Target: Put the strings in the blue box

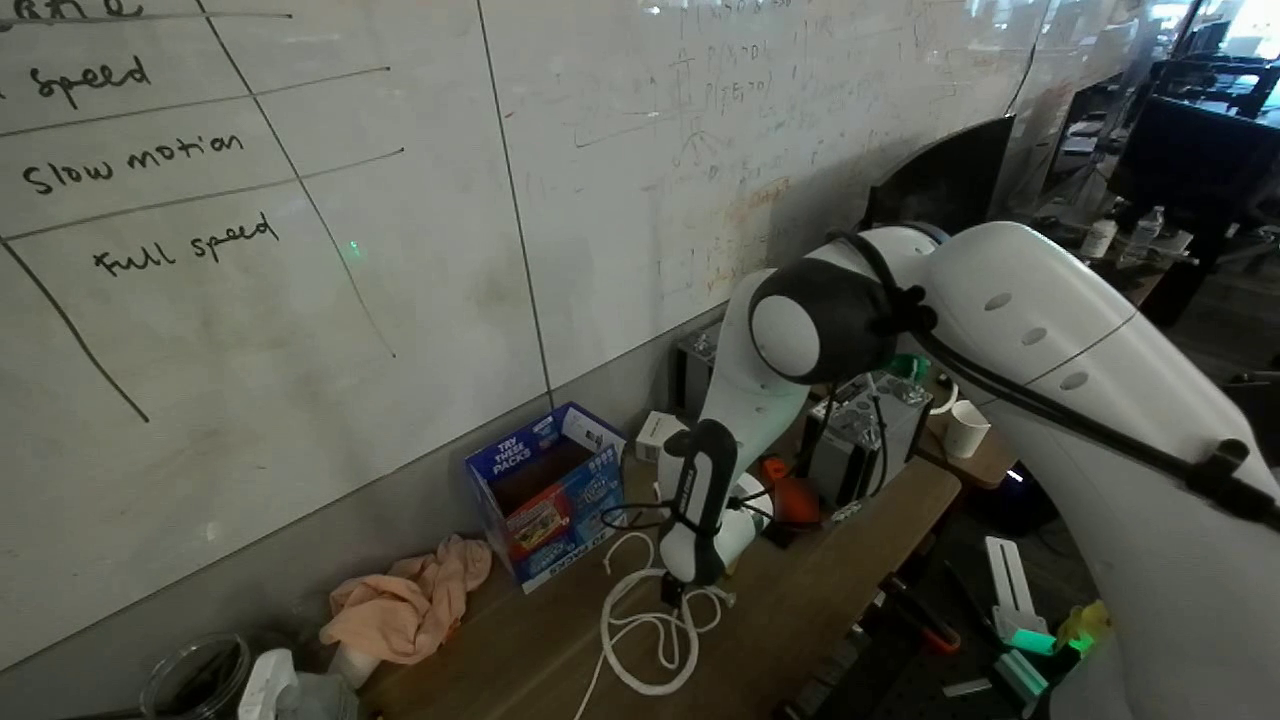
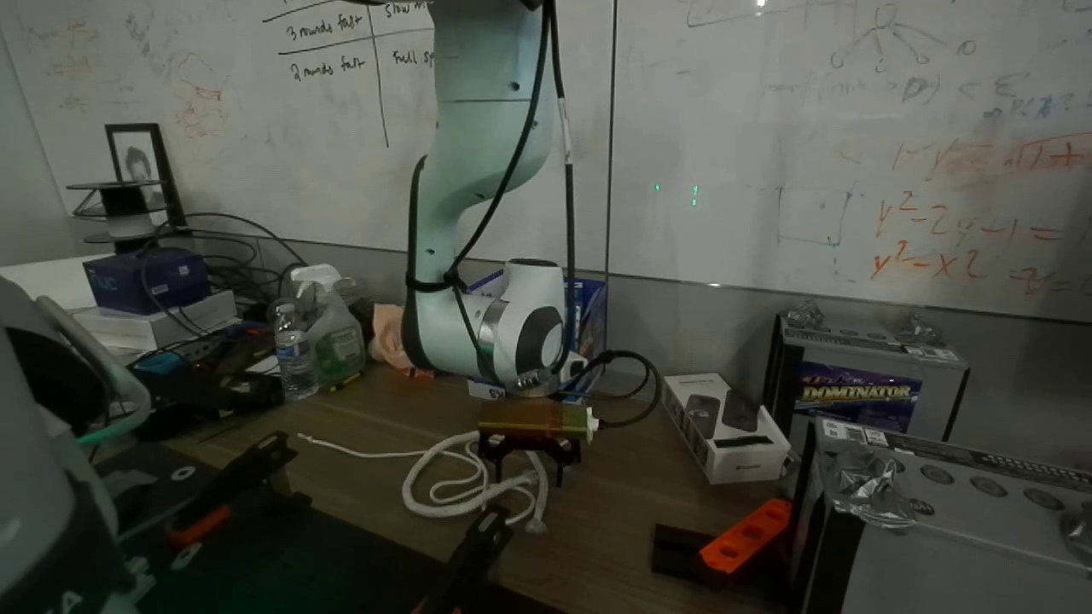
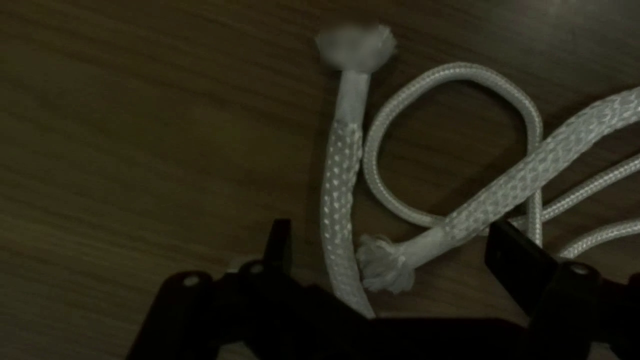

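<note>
White braided strings [image 1: 650, 688], one thick and one thin, lie in loose loops on the wooden table. They also show in an exterior view [image 2: 439, 512] under and beside my gripper, with a thin tail running left. The blue box [image 1: 585, 505] stands open-topped against the wall behind the strings; in an exterior view [image 2: 595, 315] the arm partly hides it. My gripper [image 2: 529, 477] points down just above the strings. In the wrist view its fingers [image 3: 390, 230] are wide apart. A thick strand [image 3: 340, 200] and a frayed end [image 3: 385, 265] lie between them, not gripped.
A peach cloth [image 1: 410, 605] lies beside the blue box. A white box [image 2: 725, 426], an orange part [image 2: 746, 537] and grey cases [image 2: 947, 503] stand on the opposite side. A spray bottle [image 2: 334, 333] and a water bottle [image 2: 294, 358] stand farther along. A whiteboard wall backs the table.
</note>
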`<state>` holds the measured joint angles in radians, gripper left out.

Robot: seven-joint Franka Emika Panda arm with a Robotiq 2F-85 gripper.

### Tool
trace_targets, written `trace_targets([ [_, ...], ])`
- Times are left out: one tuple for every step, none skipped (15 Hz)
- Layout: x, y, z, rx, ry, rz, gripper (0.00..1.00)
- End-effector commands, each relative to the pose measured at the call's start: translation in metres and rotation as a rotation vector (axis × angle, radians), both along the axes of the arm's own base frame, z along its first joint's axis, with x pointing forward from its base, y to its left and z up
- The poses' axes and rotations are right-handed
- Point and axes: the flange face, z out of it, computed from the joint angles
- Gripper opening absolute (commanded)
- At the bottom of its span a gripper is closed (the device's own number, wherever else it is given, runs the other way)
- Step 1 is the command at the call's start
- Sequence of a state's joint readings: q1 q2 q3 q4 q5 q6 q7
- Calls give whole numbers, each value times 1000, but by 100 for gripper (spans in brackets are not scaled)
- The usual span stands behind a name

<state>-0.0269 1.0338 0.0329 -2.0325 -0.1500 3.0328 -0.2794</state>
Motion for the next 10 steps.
trace_targets([
  [4, 0, -1, -25, 9, 15, 100],
  [3, 0, -2, -26, 10, 11, 100],
  [3, 0, -2, -26, 11, 8, 100],
  [3, 0, -2, -26, 12, 1, 100],
  [2, 0, -1, -34, 12, -17, 100],
  [2, 0, -2, -34, 14, -27, 100],
  [1, 1, -2, -40, 8, -40, 100],
  [1, 1, -3, -43, 9, -47, 100],
  [1, 2, -3, -47, 10, -53, 100],
  [0, 2, -4, -51, 12, -63, 100],
])
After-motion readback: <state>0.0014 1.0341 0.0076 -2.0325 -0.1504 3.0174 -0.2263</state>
